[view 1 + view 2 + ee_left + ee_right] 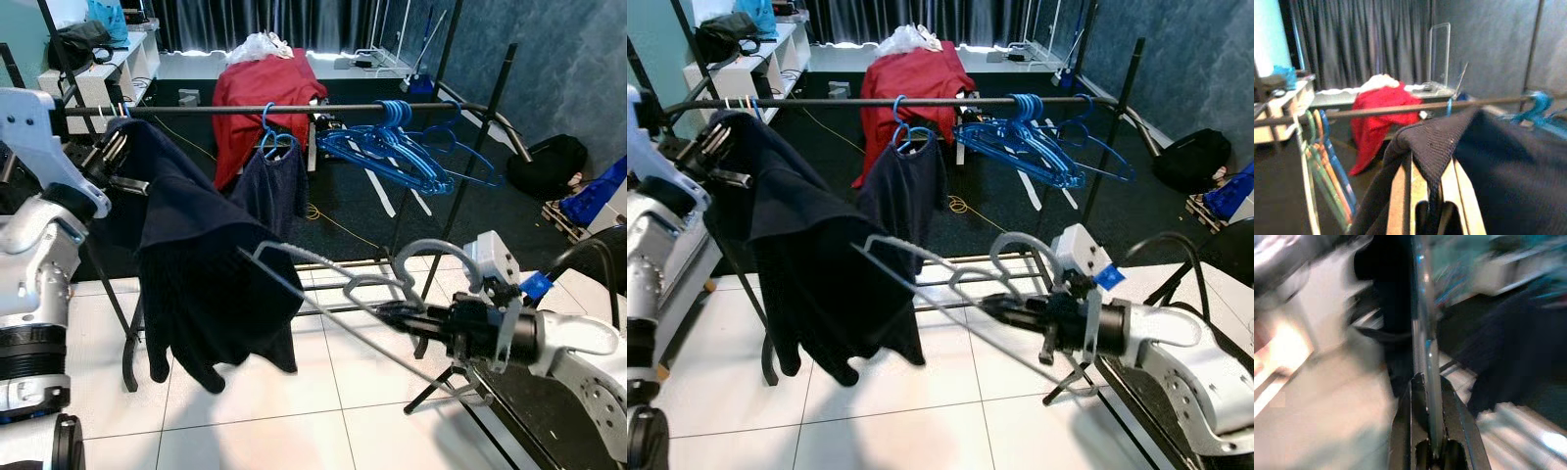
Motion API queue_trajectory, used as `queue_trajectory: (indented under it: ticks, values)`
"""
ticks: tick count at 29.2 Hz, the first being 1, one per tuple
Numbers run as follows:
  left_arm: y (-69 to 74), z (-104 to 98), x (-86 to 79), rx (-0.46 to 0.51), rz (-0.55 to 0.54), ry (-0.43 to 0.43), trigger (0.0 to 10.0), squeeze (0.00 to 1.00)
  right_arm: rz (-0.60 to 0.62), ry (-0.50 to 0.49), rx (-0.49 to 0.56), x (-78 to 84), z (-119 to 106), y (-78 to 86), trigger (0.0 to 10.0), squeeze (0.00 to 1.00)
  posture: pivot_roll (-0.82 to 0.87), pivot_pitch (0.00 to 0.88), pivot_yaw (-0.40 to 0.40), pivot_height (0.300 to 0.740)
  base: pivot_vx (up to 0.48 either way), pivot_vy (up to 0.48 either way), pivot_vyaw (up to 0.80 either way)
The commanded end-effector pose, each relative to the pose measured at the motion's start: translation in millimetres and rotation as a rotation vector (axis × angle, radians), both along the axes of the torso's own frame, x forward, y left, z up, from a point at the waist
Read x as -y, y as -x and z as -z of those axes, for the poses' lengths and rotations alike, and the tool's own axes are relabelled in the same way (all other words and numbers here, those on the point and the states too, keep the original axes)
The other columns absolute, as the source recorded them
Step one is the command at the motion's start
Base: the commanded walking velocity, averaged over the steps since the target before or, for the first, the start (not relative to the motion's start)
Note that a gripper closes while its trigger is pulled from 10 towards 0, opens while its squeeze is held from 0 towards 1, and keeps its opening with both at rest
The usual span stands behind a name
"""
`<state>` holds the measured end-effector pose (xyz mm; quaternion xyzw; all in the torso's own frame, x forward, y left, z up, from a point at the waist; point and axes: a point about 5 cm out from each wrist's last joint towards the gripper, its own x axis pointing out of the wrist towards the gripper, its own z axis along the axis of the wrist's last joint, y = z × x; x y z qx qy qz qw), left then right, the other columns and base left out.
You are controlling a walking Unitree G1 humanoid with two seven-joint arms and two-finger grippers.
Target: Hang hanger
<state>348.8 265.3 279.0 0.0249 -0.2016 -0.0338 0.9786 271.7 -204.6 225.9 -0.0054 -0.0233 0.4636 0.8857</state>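
In front of the clothes rail (pixel 294 110), the right claw (pixel 387 313) is clenched on a grey hanger (pixel 338 284), gripping it near the base of its hook. The hanger is a thin pale-grey frame with a curved hook that arches up above the claw, and its long arms run away to the robot's left, one end reaching into a dark navy garment (pixel 201 255). It hangs in the air below the rail and touches no part of it. In the right wrist view the grey bar (pixel 1425 357) runs straight out between the two black fingers (pixel 1459 426), though that picture is blurred.

The left claw (pixel 113 157) is raised beside the rail's left end and is closed on the upper edge of the navy garment; the left wrist view shows the cloth (pixel 1440 147) pinched between its fingers. The garment drapes down from there toward the white tiled floor (pixel 294 411).

On the rail hang a second dark garment on a blue hanger (pixel 274 147) and a bunch of empty blue hangers (pixel 402 147). Behind it lies a red cloth (pixel 260 93).
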Motion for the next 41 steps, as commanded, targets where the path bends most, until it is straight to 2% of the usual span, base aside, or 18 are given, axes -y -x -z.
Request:
queue_trajectory:
  ticks: [1, 2, 6, 7, 8, 13, 15, 18, 25, 28, 30, 31, 33, 35, 36, 37, 39, 41]
  values:
    - [-0.6, 21, -13.0, -0.076, -0.113, 0.0, 3.4, 0.0, 0.135, -0.075, 0.05, 20.4, -6, -7.3, 0.8, 0.0, -0.02, 0.062, -0.012, 0.74, 0.0, 0.0, 0.0]
    - [0.3, 30, -19.0, -0.105, -0.152, 0.016, 3.1, 0.0, 0.176, -0.065, 0.024, 26.8, 2, -9.0, 0.7, 0.0, -0.02, 0.06, -0.014, 0.74, 0.0, 0.0, 0.0]
    - [0.3, 30, -19.0, -0.105, -0.152, 0.016, 3.1, 0.0, 0.176, -0.065, 0.024, 26.8, 2, -9.0, 0.7, 0.0, -0.02, 0.06, -0.014, 0.74, 0.0, 0.0, 0.0]
    - [1.6, 37, -22.7, -0.123, -0.172, 0.043, 3.4, 0.0, 0.194, -0.053, -0.01, 30.1, 10, -8.7, 0.2, 0.0, -0.02, 0.059, -0.017, 0.74, 0.0, 0.0, 0.0]
    - [3.0, 42, -25.7, -0.129, -0.206, 0.064, 3.3, 0.0, 0.184, -0.052, -0.061, 30.6, 17, -6.7, 10.0, 0.0, -0.02, 0.054, -0.021, 0.74, 0.0, 0.0, 0.0]
    - [2.3, 22, -12.4, -0.027, -0.176, 0.074, 3.8, 0.0, -0.104, 0.175, -0.293, 10.7, 49, 25.0, 10.0, 0.0, -0.02, 0.047, -0.032, 0.74, 0.0, 0.0, 0.0]
    - [2.3, 22, -12.4, -0.027, -0.176, 0.074, 3.8, 0.0, -0.104, 0.175, -0.293, 10.7, 49, 25.0, 10.0, 0.0, -0.02, 0.047, -0.032, 0.74, 0.0, 0.0, 0.0]
    - [-1.3, 7, 10.3, 0.037, -0.088, 0.06, 4.3, 0.0, -0.21, 0.243, -0.362, 2.9, 56, 37.2, 10.0, 0.0, -0.02, 0.046, -0.03, 0.74, 0.0, 0.0, 0.0]
    - [-4.4, 6, 23.0, 0.041, -0.026, 0.068, 4.6, 0.0, -0.282, 0.073, -0.293, -5.3, 36, 42.6, 10.0, 0.0, -0.03, 0.05, -0.021, 0.74, 0.0, 0.0, 0.0]
    - [-3.7, 3, 28.2, 0.052, 0.022, 0.121, 4.7, 0.0, -0.29, 0.138, -0.342, -5.8, 45, 47.6, 10.0, 0.0, -0.03, 0.052, -0.019, 0.74, 0.0, 0.0, 0.0]
    - [1.4, -8, 48.1, 0.107, 0.165, 0.161, 4.9, 0.0, -0.341, 0.184, -0.403, -13.4, 58, 56.2, 10.0, 0.0, -0.03, 0.052, -0.02, 0.74, 0.0, 0.0, 0.0]
    - [1.4, -8, 48.1, 0.107, 0.165, 0.161, 4.9, 0.0, -0.341, 0.184, -0.403, -13.4, 58, 56.2, 10.0, 0.0, -0.03, 0.052, -0.02, 0.74, 0.0, 0.0, 0.0]
    - [12.9, -25, 73.5, 0.18, 0.357, 0.187, 5.1, 0.0, -0.253, 0.216, -0.372, -19.0, 64, 44.6, 10.0, 0.0, -0.03, 0.057, -0.027, 0.74, 0.0, 0.0, 0.0]
    - [18.0, -30, 82.3, 0.202, 0.422, 0.193, 5.1, 0.0, -0.203, 0.217, -0.355, -20.2, 64, 37.7, 10.0, 0.0, -0.03, 0.057, -0.027, 0.74, 0.0, 0.0, 0.0]
    - [27.0, -36, 95.6, 0.233, 0.525, 0.186, 5.6, 0.0, -0.146, 0.181, -0.327, -20.6, 60, 27.8, 10.0, 0.0, -0.03, 0.056, -0.026, 0.74, 0.0, 0.0, 0.0]
    - [27.0, -36, 95.6, 0.233, 0.525, 0.186, 5.6, 0.0, -0.146, 0.181, -0.327, -20.6, 60, 27.8, 10.0, 0.0, -0.03, 0.056, -0.026, 0.74, 0.0, 0.0, 0.0]
    - [41.5, -42, 115.5, 0.268, 0.672, 0.148, 6.3, 0.0, -0.082, 0.062, -0.291, -22.5, 48, 14.0, 10.0, 0.0, -0.03, 0.062, -0.027, 0.74, 0.0, 0.0, 0.0]
    - [45.4, -43, 121.0, 0.274, 0.711, 0.14, 6.4, 0.0, -0.072, 0.034, -0.291, -23.9, 45, 11.1, 10.0, 0.0, -0.03, 0.063, -0.028, 0.74, 0.0, 0.0, 0.0]
